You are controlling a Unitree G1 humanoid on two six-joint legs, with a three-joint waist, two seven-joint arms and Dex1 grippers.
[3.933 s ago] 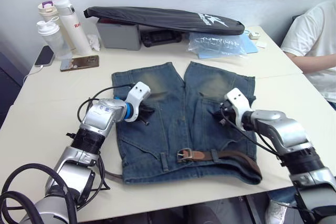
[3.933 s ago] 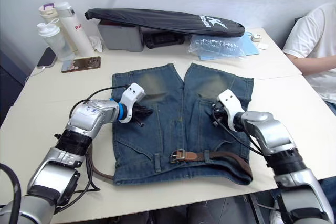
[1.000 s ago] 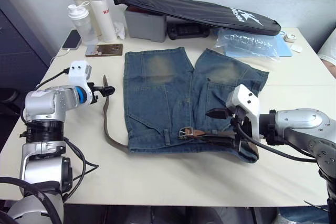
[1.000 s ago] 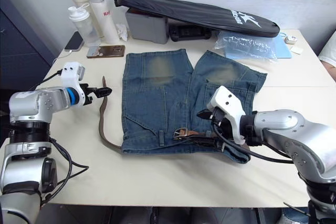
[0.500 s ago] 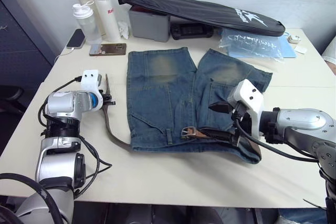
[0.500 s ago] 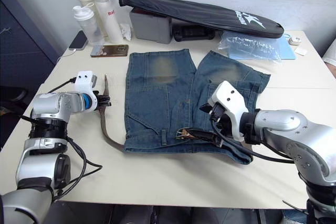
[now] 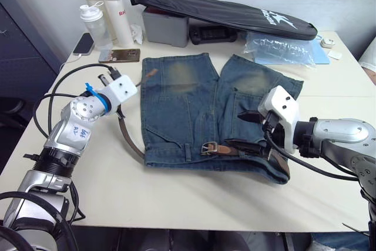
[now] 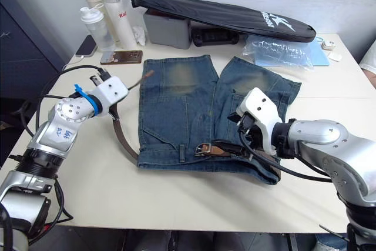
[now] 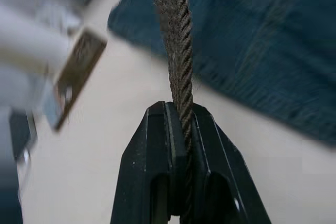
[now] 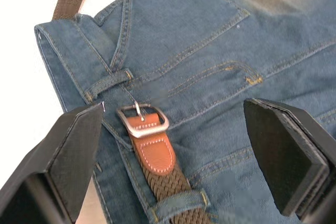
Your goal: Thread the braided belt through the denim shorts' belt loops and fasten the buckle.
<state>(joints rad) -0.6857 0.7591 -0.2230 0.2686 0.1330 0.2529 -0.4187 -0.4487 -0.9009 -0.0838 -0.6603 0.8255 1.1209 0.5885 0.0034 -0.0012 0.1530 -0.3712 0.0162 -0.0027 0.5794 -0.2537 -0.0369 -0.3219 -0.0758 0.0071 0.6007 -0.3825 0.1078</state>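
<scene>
1. Shorts [image 7: 200,110] lie flat mid-table [image 7: 176,198], waistband at the near edge and legs pointing far.
2. My left gripper [image 9: 177,109] is clamped on the belt [image 7: 126,136] just short of its tan tip [image 7: 150,75], holding that end above the shorts' left edge.
3. From there the belt curves along the bare table left of the shorts to the waistband's near-left corner.
4. The buckle [image 10: 142,120] lies on the waistband just right of a loop [image 10: 108,82].
5. My right gripper [image 10: 173,156] hangs wide open over the buckle, holding nothing.
6. Bare table runs along the near edge and on both sides; bottles [image 7: 106,16], a phone [image 7: 119,55] and a black bag [image 7: 223,13] crowd the far edge.
</scene>
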